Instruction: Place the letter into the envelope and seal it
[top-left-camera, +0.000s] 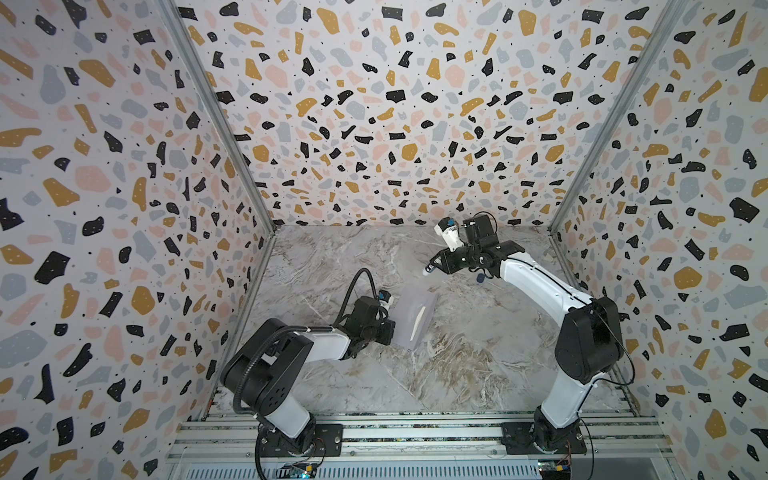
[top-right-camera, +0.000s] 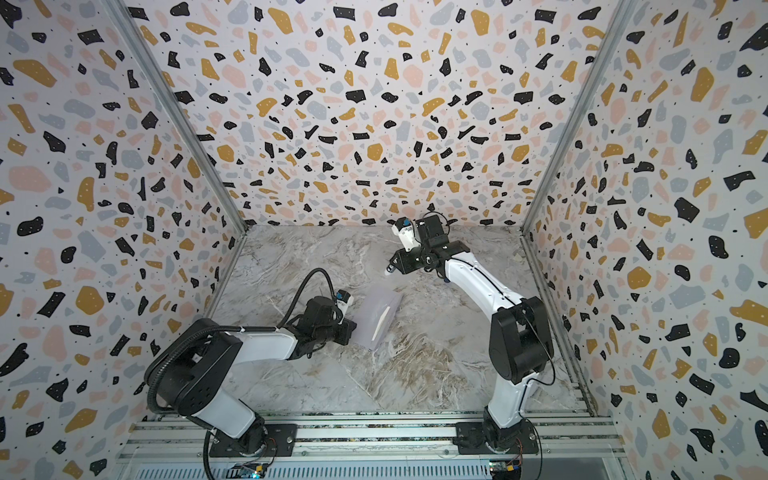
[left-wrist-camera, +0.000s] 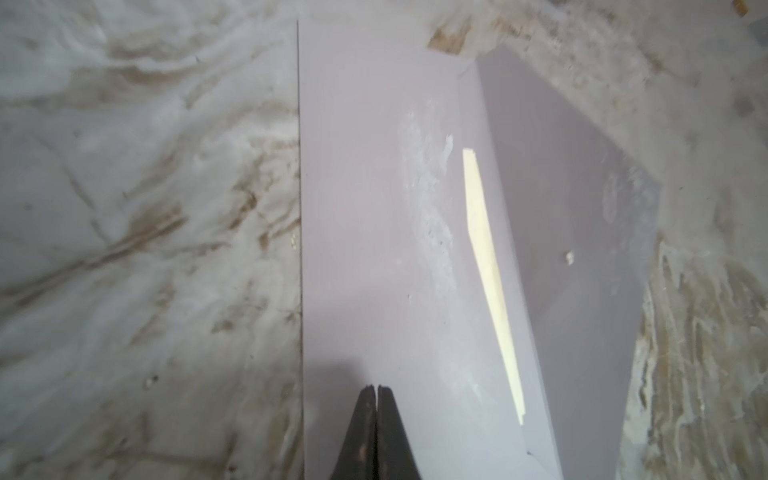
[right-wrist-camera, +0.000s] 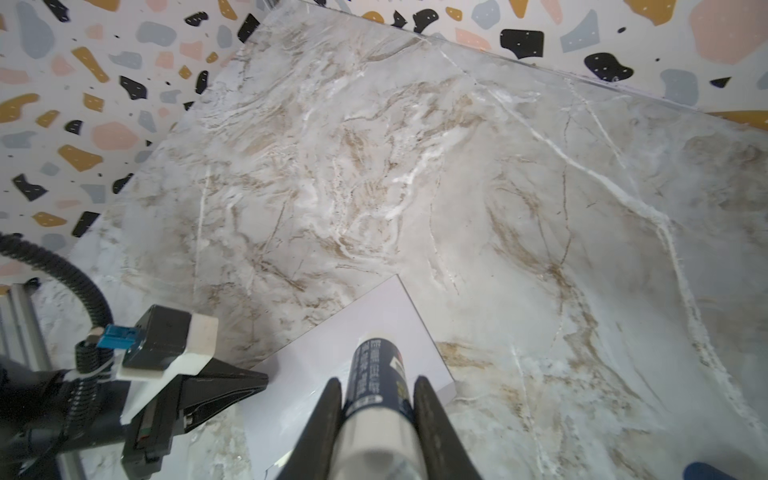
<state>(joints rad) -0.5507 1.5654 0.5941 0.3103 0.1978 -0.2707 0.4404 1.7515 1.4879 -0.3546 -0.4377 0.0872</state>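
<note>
Lavender envelope (top-left-camera: 409, 322), flap open rightward, long axis near-far, leaning right. Over it, left gripper (left-wrist-camera: 376, 392) pressed together; right gripper (right-wrist-camera: 378, 384) pinches glue stick (right-wrist-camera: 374, 365).

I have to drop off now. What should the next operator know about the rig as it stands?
Left gripper: shut, tips just over the envelope's left edge, moving, not pinning it.
Right gripper: raised, shut on a glue stick.
Letter: inside; only a cream sliver shows.
Done: insertion; white smears look like glue.
Left: fold the open flap down and press.
</note>
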